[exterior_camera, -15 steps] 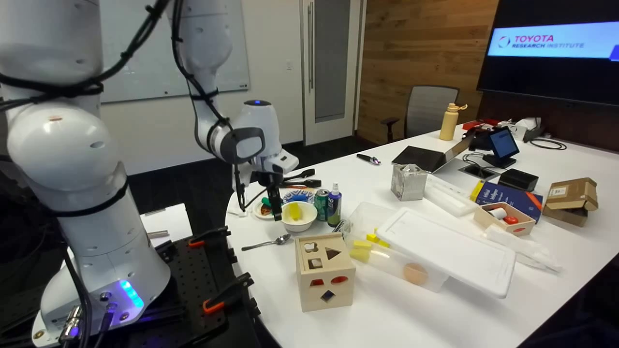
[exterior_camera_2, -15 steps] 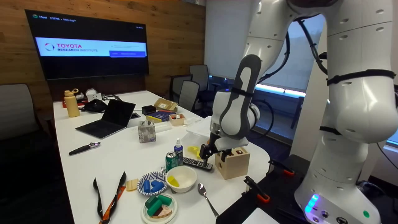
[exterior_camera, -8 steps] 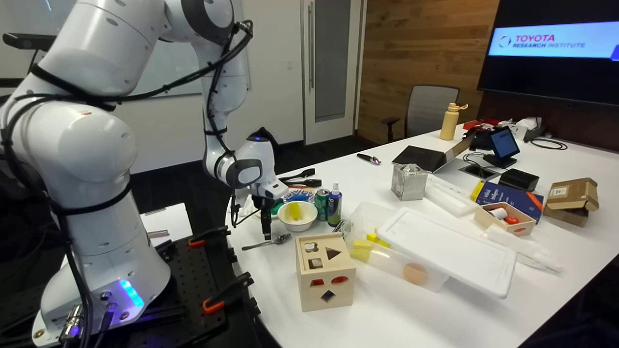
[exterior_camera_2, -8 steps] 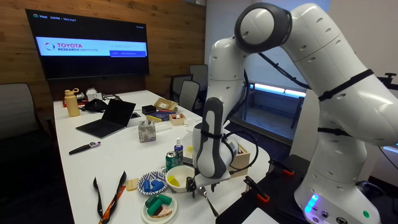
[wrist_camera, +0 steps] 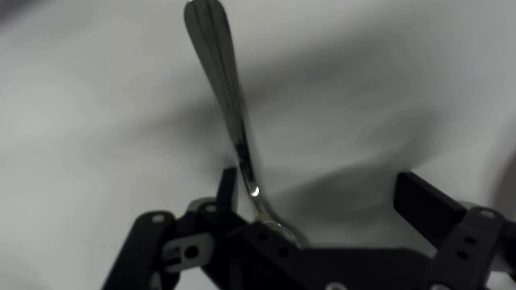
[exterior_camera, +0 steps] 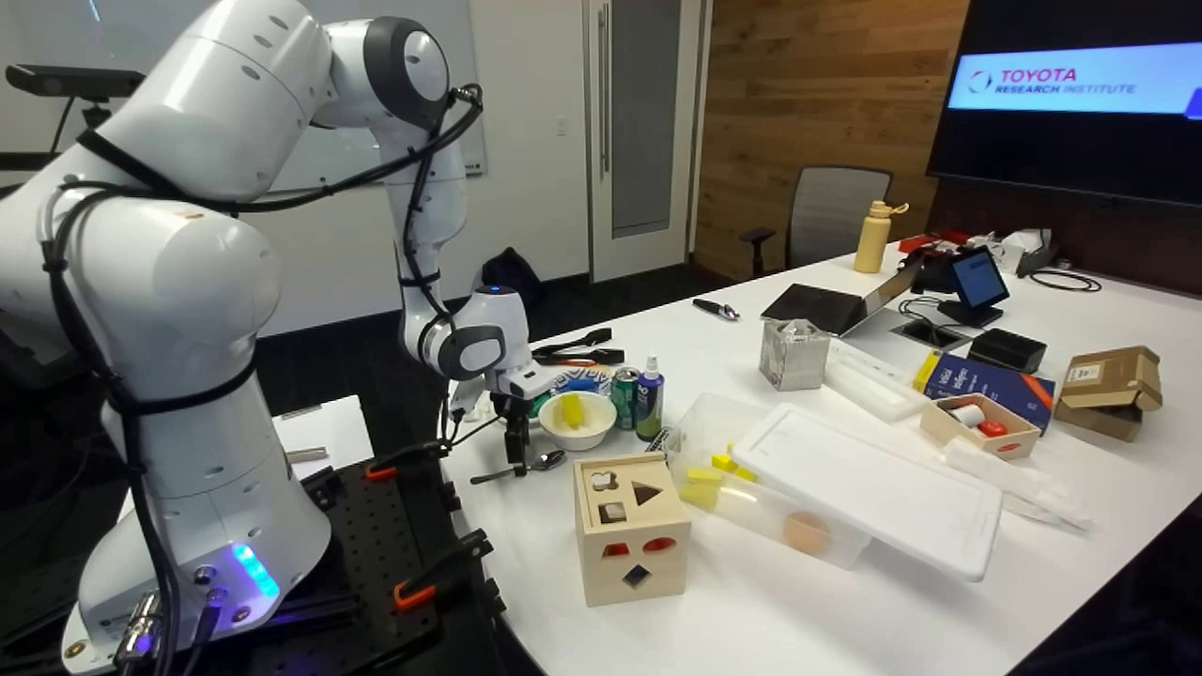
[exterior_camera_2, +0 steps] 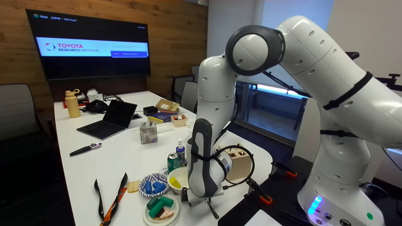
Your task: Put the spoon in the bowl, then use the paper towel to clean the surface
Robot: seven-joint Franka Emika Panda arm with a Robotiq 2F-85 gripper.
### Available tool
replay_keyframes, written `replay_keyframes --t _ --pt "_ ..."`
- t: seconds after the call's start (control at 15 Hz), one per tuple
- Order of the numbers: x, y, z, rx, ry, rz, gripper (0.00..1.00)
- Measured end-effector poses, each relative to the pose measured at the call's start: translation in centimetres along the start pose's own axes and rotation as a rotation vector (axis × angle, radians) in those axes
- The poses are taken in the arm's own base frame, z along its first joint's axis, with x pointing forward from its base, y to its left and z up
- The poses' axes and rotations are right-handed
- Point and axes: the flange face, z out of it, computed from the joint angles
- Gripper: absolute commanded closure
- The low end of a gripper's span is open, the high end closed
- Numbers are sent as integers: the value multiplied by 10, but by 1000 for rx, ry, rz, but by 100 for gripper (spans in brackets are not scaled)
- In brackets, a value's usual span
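From here I can read “TOYOTA RESEARCH INSTITUTE” on the wall screen (exterior_camera_2: 92, 47), “Meet” and “Wed, Aug 9” above.

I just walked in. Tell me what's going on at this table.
A robot arm is poised at the spoon, apparently about to pick it up. The spoon lies on the white tabletop, between the open fingers of the end effector, nearer one than the other, not yet gripped. The bowl close by holds a yellow block; the spoon hasn't gone in yet.
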Motion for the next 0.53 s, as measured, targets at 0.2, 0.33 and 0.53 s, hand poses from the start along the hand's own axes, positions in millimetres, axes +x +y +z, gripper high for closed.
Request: replay_keyframes --t 0.2,0.33,0.53 --pt "-5 -4 -1 -4 15 28 43" --pt "-6 -2 -2 -10 20 38 58" --pt "-6 2 -1 -17 20 42 81"
